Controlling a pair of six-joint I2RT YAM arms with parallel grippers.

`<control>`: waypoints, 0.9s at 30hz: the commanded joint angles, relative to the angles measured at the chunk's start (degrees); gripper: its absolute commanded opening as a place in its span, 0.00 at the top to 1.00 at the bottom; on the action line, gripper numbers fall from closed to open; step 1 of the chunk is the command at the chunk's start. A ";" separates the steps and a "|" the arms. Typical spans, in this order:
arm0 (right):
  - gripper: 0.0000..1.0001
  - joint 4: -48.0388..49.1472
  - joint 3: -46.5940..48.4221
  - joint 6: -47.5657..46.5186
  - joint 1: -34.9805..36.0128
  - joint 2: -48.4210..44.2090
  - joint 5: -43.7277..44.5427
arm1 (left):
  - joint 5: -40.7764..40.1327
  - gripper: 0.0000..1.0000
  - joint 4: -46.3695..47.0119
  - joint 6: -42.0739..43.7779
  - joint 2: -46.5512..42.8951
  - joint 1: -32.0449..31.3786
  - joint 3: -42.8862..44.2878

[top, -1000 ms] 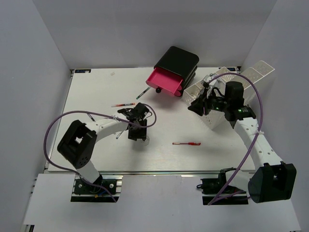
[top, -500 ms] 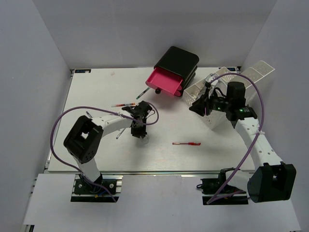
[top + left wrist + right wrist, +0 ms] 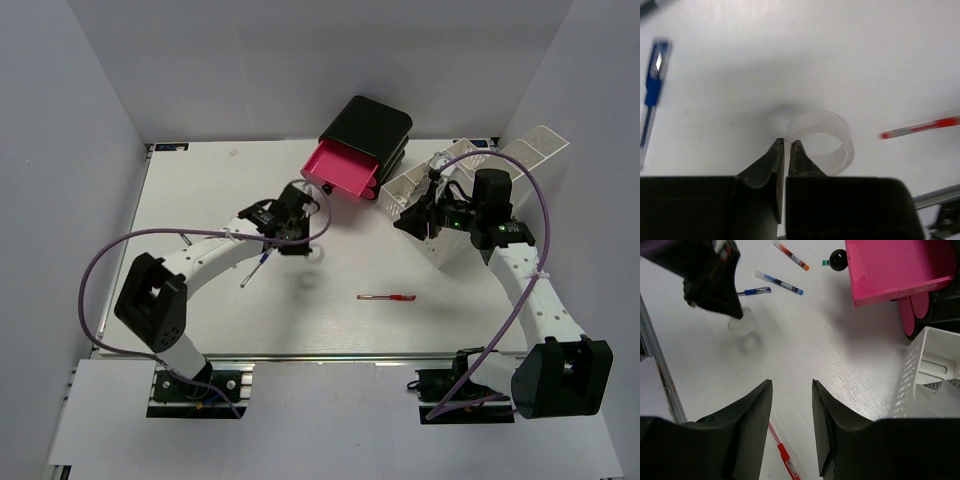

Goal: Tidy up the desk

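The white desk [image 3: 195, 185] holds scattered pens. My left gripper [image 3: 298, 240] is shut on the rim of a translucent tape ring [image 3: 316, 253] and holds it above the desk; the left wrist view shows the ring [image 3: 826, 143] pinched between the closed jaws of that gripper [image 3: 788, 143]. It also shows in the right wrist view [image 3: 738, 323]. My right gripper [image 3: 413, 222] is open and empty above the desk beside the white perforated tray [image 3: 445, 250]. A red pen [image 3: 387, 297] lies at the front centre, a blue pen [image 3: 252, 272] under the left arm.
A black drawer unit with an open pink drawer [image 3: 345, 168] stands at the back, a small black ball [image 3: 328, 187] in front of it. Two more pens [image 3: 778, 282] lie near the blue one [image 3: 755, 291]. The metal rail [image 3: 300, 357] runs along the near edge.
My left gripper has risen off the desk with the tape ring and moved back and right toward the pink drawer. The right gripper has not moved.
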 commanded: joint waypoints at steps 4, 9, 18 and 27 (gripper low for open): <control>0.56 0.15 0.37 -0.73 -0.20 -1.81 -2.05 | -2.14 1.00 6.42 1.84 -3.32 0.71 15.09; 0.56 0.24 0.29 -0.82 -0.20 -1.81 -2.05 | -5.04 1.00 6.78 1.58 6.60 0.71 28.44; 0.56 0.24 0.20 -1.08 -0.55 -2.25 -2.49 | -12.51 0.99 0.20 3.60 27.86 1.23 60.09; 0.56 0.33 0.11 -1.17 -0.73 -2.42 -2.58 | -17.00 0.91 2.73 3.34 29.29 2.38 59.49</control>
